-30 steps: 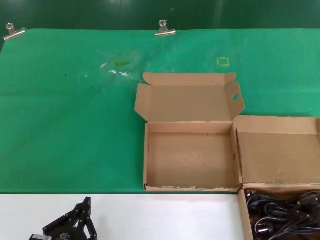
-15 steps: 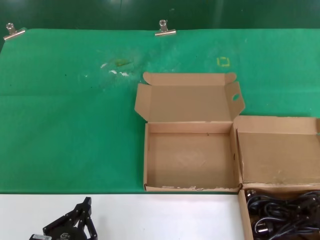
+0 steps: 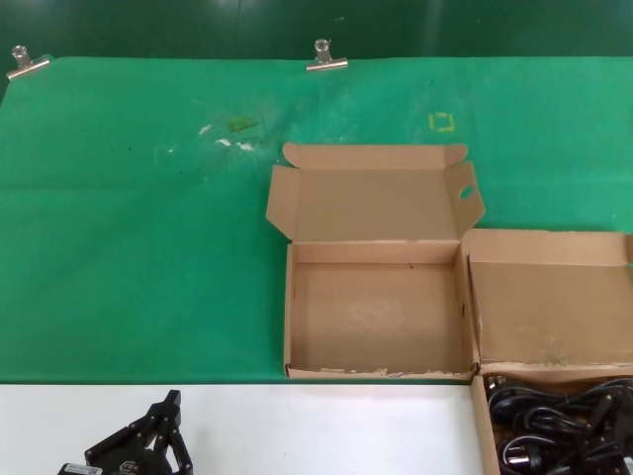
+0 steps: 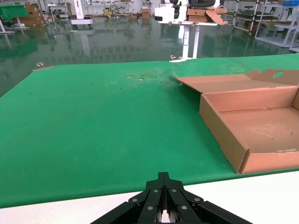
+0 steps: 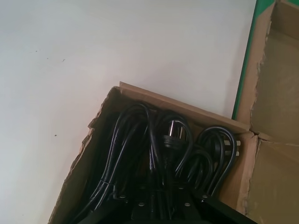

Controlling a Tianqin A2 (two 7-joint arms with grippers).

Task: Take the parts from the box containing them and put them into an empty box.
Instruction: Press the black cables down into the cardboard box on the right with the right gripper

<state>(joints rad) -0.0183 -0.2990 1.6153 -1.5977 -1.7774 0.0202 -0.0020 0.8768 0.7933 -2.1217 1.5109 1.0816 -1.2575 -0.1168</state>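
Black power cords (image 5: 154,154) fill the cardboard box (image 5: 100,119) under the right end effector (image 5: 156,205).

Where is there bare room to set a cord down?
The empty box has a bare floor, walled all round. The green mat left of it is open too. The right-hand box is crowded with power cords.

Head view looks down on the empty box (image 3: 376,312), shared with the low, table-level left wrist view (image 4: 252,126); the right wrist view apparently hangs close above the parts (image 5: 159,154).
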